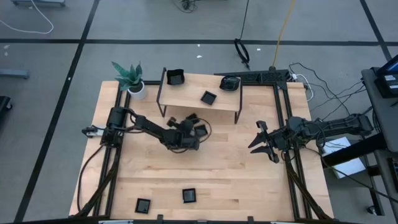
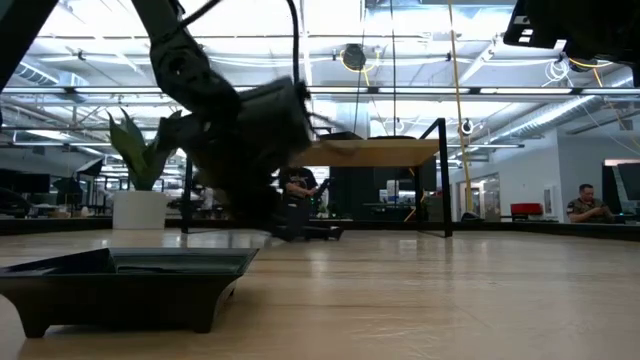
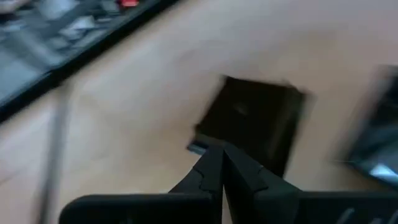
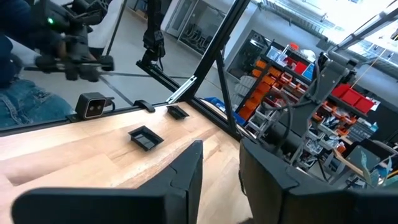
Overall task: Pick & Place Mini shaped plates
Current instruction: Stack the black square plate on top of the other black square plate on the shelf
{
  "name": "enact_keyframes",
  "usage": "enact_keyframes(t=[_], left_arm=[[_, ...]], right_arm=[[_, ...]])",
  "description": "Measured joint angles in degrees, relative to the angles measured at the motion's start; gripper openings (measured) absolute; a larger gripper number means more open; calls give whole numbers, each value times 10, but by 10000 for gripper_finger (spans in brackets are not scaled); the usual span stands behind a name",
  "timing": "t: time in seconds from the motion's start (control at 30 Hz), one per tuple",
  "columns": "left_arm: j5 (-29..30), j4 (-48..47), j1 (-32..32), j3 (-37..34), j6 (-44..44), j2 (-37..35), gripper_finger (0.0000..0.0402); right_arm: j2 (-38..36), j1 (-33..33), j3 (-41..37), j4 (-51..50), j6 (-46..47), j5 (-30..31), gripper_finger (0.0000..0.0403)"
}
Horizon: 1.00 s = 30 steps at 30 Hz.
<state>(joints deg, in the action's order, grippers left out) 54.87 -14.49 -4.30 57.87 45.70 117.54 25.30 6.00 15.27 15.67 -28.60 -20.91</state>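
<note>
My left gripper (image 1: 194,129) reaches under the front of the small wooden shelf (image 1: 199,93), fingers shut, at the rim of a plate. In the left wrist view its tips (image 3: 222,152) stand at the near rim of this square black mini plate (image 3: 252,121). Another dark plate (image 3: 379,137) lies beside it. Three plates sit on the shelf top (image 1: 175,77), (image 1: 208,97), (image 1: 230,83). Two more plates (image 1: 143,205), (image 1: 189,195) lie by the table's near edge. My right gripper (image 1: 261,143) waits open at the table's right side, holding nothing. My left gripper's shut fingertips come slanting down at the square plate's near rim (image 3: 211,140). The picture is blurred there, and I cannot tell whether they touch it.
A potted green plant (image 1: 130,79) stands at the far left corner. The shelf's dark legs (image 1: 160,102) stand close to my left arm. A black frame rail (image 1: 283,124) runs along the right side. Bare wood (image 1: 205,168) lies between the shelf and the near plates.
</note>
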Motion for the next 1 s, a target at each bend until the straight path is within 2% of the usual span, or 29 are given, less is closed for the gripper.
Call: enact_keyframes(t=[0.13, 0.23, 0.37, 0.5, 0.57, 0.67, 0.8, 0.93, 1.0], left_arm=[[-89, 96, -11, 0, -136, 0, 4], [-79, 112, -27, 0, -161, 0, 6], [17, 20, -42, -1, -82, -13, 3], [90, -51, -32, -3, 56, -12, 10], [99, -54, -21, -3, 106, -6, 8], [91, -41, 5, -3, 120, 9, 3], [69, 55, 29, -1, 62, 31, 12], [35, 180, 33, 0, -55, 46, 4], [-6, 232, 32, 0, -120, 47, 5]], right_arm=[[0, 0, 0, -1, 1, 0, 93], [0, 0, 0, -1, 5, 0, 93], [0, 0, 0, -1, 7, 0, 93], [0, 0, 0, -1, 7, 0, 93], [0, 0, 0, -1, 7, 0, 93], [0, 0, 0, 0, 8, 0, 93], [1, 0, 0, 2, 8, 0, 93], [1, 0, 0, 2, 8, 0, 93], [1, 0, 0, 1, 9, 0, 93]])
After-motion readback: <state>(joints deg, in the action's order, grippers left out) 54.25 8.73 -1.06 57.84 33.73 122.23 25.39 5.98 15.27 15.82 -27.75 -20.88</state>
